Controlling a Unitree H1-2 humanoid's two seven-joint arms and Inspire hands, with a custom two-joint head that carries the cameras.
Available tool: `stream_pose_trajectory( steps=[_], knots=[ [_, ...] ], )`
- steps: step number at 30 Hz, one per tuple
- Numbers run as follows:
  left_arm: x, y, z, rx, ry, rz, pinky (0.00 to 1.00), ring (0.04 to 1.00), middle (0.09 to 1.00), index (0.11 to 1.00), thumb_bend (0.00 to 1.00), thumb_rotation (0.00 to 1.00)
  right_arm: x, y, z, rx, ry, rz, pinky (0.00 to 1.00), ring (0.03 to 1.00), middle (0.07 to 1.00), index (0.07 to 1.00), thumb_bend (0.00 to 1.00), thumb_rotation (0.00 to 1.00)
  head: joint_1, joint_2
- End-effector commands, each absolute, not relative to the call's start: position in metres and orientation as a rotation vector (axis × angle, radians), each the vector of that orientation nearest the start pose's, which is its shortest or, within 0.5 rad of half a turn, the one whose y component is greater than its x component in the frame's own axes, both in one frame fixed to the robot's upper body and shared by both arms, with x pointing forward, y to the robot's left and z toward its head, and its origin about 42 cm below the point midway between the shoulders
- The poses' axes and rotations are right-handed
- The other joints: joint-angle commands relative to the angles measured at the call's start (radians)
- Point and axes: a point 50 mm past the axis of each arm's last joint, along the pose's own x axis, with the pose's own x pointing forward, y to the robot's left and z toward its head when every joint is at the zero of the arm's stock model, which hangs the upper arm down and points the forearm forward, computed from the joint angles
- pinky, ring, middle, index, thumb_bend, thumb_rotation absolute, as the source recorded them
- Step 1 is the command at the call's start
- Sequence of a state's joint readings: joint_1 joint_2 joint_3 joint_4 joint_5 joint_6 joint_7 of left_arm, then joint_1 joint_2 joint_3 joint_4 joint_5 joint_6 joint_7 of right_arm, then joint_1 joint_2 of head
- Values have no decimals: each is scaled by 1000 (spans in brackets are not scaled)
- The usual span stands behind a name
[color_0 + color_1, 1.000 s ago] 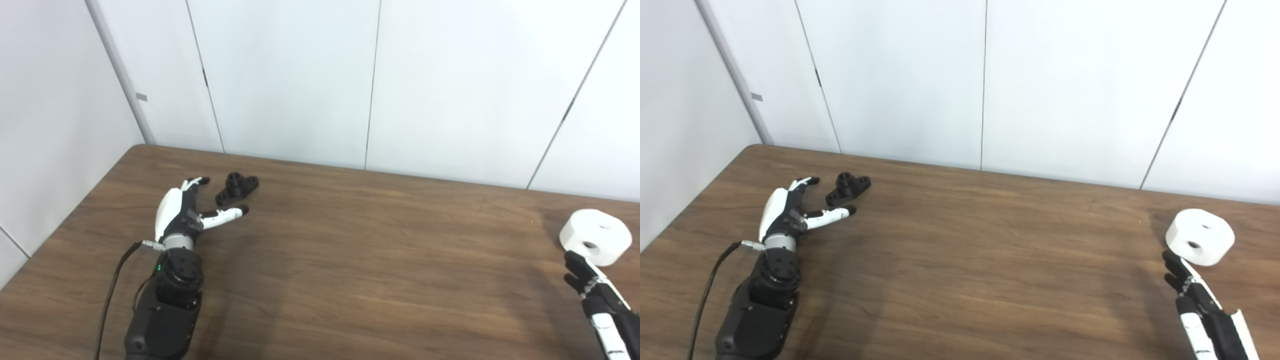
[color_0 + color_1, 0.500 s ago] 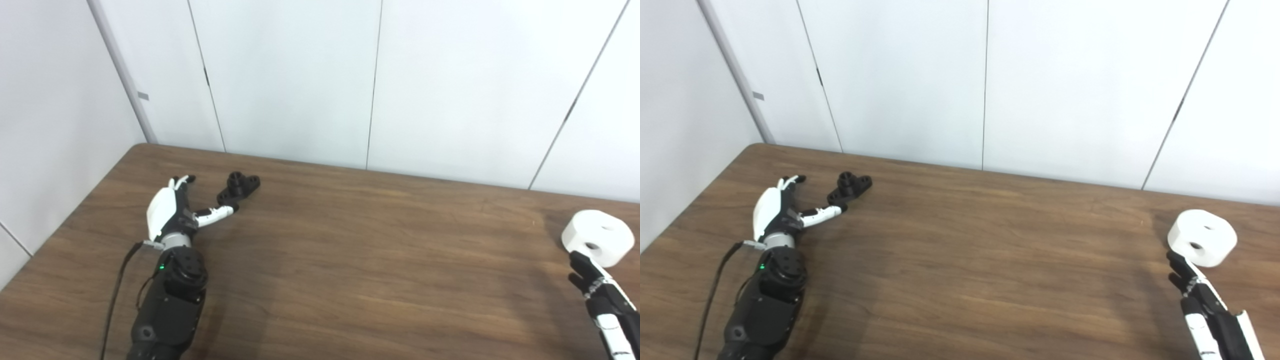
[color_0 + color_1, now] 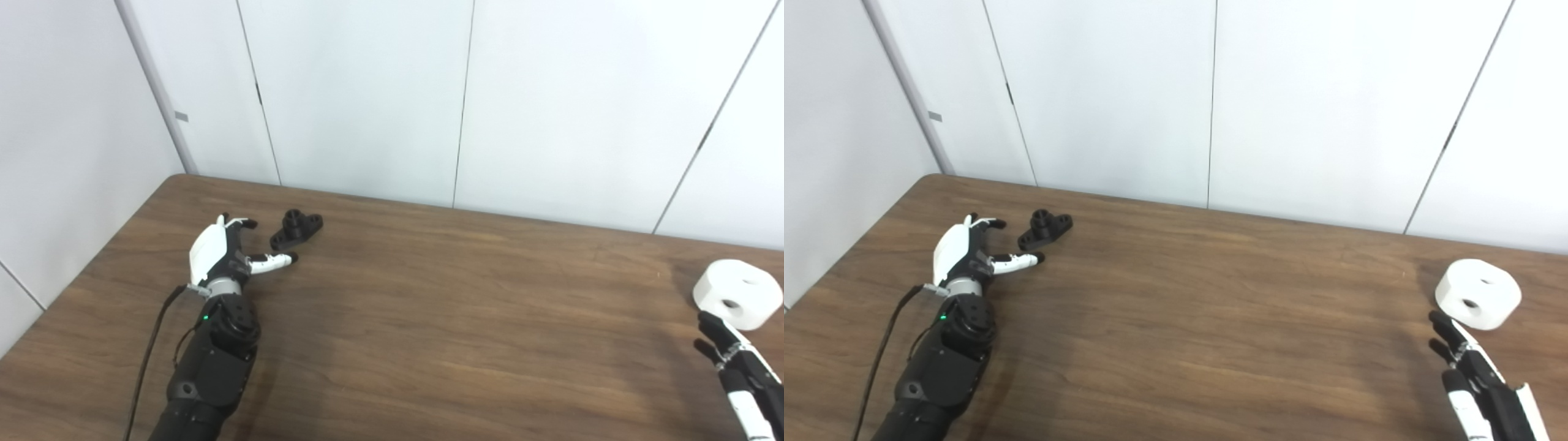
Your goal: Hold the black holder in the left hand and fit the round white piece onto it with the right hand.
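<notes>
On the brown wood-grain table [image 3: 429,318], at about ten o'clock, the white-and-black left hand [image 3: 228,260] lies with fingers spread, empty, thumb tip just beside the small black plastic holder [image 3: 297,223], not yet gripping it. At three o'clock the round white piece with holes [image 3: 732,294] sits flat; the right hand [image 3: 1473,367], fingers extended and holding nothing, reaches just short of it. This looks like the approach step: each hand must next close around its part. No containers are visible
</notes>
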State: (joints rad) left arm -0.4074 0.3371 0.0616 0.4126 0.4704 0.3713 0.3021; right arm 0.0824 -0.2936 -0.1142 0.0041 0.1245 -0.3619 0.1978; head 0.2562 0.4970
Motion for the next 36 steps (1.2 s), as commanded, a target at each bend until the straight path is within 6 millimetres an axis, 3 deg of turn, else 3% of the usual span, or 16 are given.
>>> stream_pose_trajectory(
  steps=[1, 8, 11, 15, 19, 25, 36],
  knots=[
    [419, 360, 158, 811, 180, 502, 1000, 1000, 1000, 734, 1000, 211, 227, -324, 87, -177, -171, 78, 881, 932, 922, 867, 387, 822, 0, 1],
    [422, 347, 148, 803, 152, 481, 1000, 1000, 1000, 683, 1000, 177, 226, -322, 89, -173, -177, 77, 886, 931, 921, 861, 406, 805, -12, 3],
    [423, 343, 144, 804, 158, 466, 1000, 1000, 1000, 689, 1000, 189, 226, -321, 88, -169, -188, 74, 876, 927, 918, 853, 370, 780, -17, 4],
    [425, 338, 139, 819, 174, 444, 1000, 1000, 1000, 699, 1000, 196, 224, -320, 90, -179, -187, 67, 825, 901, 897, 830, 436, 786, -27, 4],
    [426, 336, 136, 838, 191, 433, 1000, 1000, 1000, 701, 1000, 202, 222, -319, 91, -190, -186, 65, 842, 912, 906, 841, 426, 797, -36, 8],
    [427, 335, 132, 852, 196, 423, 1000, 1000, 1000, 691, 990, 194, 219, -320, 93, -197, -188, 66, 930, 961, 949, 895, 210, 807, -41, 14],
    [425, 337, 131, 879, 224, 427, 1000, 1000, 1000, 653, 946, 169, 215, -320, 95, -190, -186, 66, 919, 958, 949, 889, 207, 756, -51, 24]
  ],
)
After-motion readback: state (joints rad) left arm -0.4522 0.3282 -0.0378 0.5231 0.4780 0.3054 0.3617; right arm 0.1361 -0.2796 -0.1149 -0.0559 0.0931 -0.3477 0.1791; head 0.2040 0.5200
